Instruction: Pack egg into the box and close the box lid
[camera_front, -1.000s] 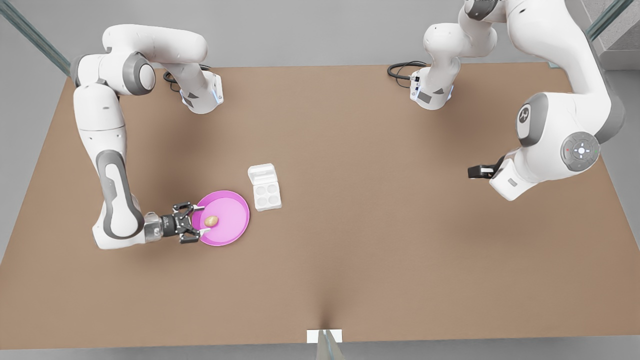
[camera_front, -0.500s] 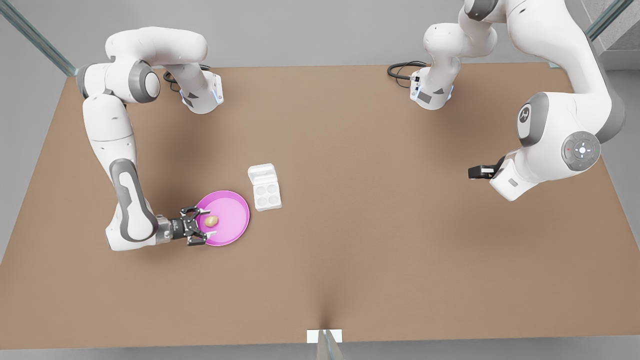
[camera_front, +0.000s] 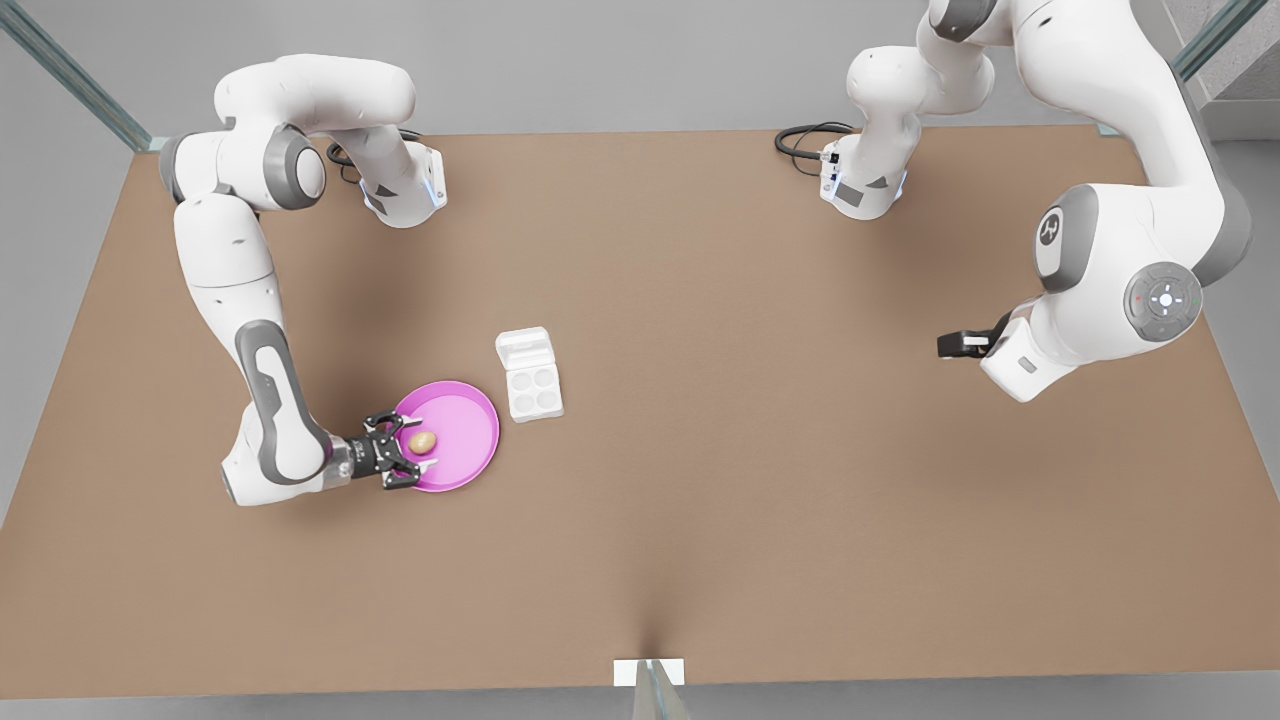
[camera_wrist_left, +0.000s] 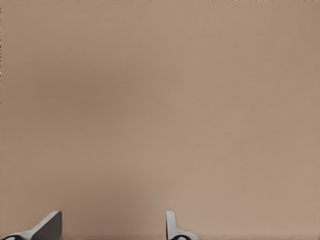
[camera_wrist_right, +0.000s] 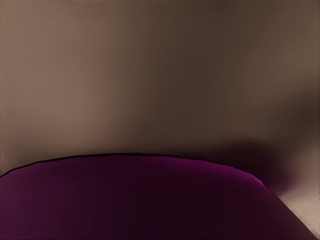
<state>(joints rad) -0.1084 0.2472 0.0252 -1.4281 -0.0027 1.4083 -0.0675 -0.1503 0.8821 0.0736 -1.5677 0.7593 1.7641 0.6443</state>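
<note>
The right gripper (camera_front: 418, 445) sits low over the pink plate (camera_front: 470, 430), its fingers spread either side of the egg (camera_front: 421, 441) without closing on it. The egg lies on the plate's half toward the front view's left. At the plate's two o'clock, just beside its rim, the box (camera_front: 534, 392) rests on the bench (camera_front: 720, 480) with four bare cups, its lid (camera_front: 525, 350) flung open at twelve o'clock. Well apart at three o'clock, the left gripper (camera_wrist_left: 112, 225) waits above bare bench, fingers apart, holding nothing.
</note>
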